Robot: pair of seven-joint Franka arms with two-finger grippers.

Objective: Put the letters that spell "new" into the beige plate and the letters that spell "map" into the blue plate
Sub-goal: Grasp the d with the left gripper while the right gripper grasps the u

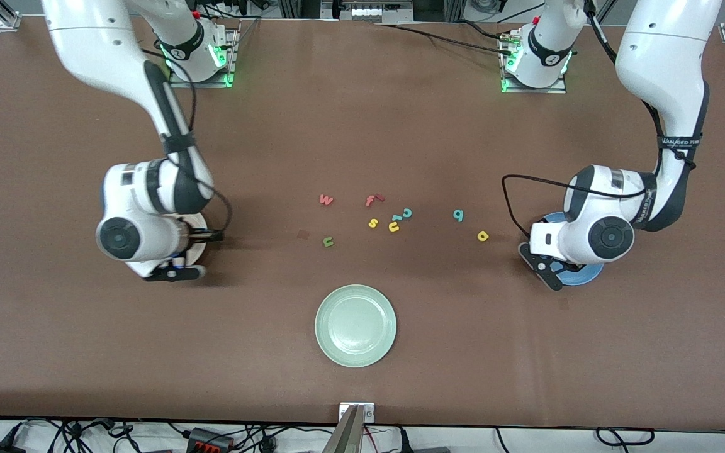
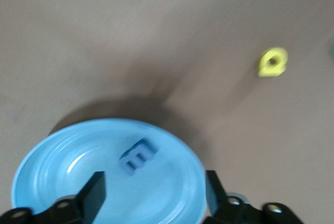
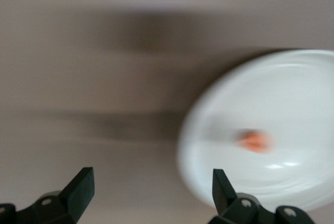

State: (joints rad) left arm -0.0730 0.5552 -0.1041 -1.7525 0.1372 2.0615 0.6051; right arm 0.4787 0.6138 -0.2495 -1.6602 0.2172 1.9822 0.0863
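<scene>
Hovering over the blue plate [image 2: 47, 182], the left claw [image 2: 151, 195] is gaping empty — the blue m [image 2: 138, 157] is lying inside; the right claw [image 3: 151, 190], likewise spread, is hanging by the beige plate [image 3: 292, 93] (orange e [image 3: 254, 141] in it).

Blue m [image 2: 139, 156] in blue plate [image 2: 62, 153]

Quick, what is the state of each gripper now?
Left gripper: open, empty, over the blue plate holding the blue m.
Right gripper: open, empty, beside the beige plate.
</scene>
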